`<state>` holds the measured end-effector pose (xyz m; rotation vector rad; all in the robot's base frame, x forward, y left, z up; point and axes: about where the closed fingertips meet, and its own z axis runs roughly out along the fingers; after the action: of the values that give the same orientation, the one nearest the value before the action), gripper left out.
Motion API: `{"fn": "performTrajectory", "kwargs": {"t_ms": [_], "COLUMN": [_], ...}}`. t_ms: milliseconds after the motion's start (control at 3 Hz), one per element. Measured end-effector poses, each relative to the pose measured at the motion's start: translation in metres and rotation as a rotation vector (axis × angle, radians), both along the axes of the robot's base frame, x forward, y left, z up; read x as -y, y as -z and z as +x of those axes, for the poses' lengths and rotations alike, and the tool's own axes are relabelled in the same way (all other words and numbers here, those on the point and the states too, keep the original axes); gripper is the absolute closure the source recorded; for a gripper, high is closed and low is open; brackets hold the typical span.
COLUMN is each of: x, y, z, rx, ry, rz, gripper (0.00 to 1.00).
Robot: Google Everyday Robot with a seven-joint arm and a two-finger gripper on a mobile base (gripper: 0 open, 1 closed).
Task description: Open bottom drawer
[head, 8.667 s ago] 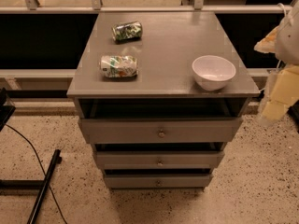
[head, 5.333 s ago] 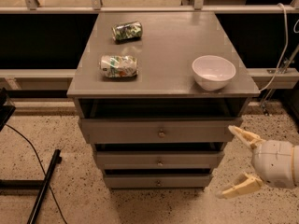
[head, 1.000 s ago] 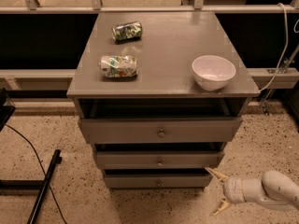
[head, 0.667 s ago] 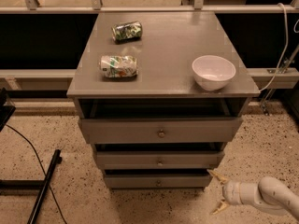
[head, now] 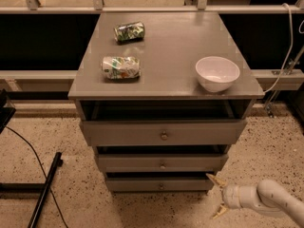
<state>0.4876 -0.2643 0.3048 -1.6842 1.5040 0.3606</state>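
Place: a robot test lab.
Floor: speckled beige terrazzo floor point(head: 61, 132), with a loose black cable point(head: 23, 141) trailing across it.
Backdrop: pale metal railing point(head: 142, 8), white cord point(head: 289, 37).
Robot: cream two-finger claw point(head: 213, 196), fingers spread, low beside the grey wooden drawer cabinet point(head: 142, 134).

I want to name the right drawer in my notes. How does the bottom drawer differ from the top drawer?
The bottom drawer has a slimmer, narrower front than the top drawer. The bottom drawer's knob looks smaller than the top drawer's knob. The bottom drawer sits nearest the floor; the top drawer sits highest. Both are grey with one round centre knob. The open gripper is low by the bottom drawer's right end.
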Motion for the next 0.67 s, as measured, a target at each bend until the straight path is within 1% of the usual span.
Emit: {"fn": "performTrajectory", "kwargs": {"t_ms": [333,667], "x": [-0.027,-0.048], "y": [0.03,0.067], "z": [0.001,0.001], "rx": [0.005,0.023], "ry": [-0.049,-0.069], "rz": [-0.002,-0.046], "gripper": [0.0,0.0]}}
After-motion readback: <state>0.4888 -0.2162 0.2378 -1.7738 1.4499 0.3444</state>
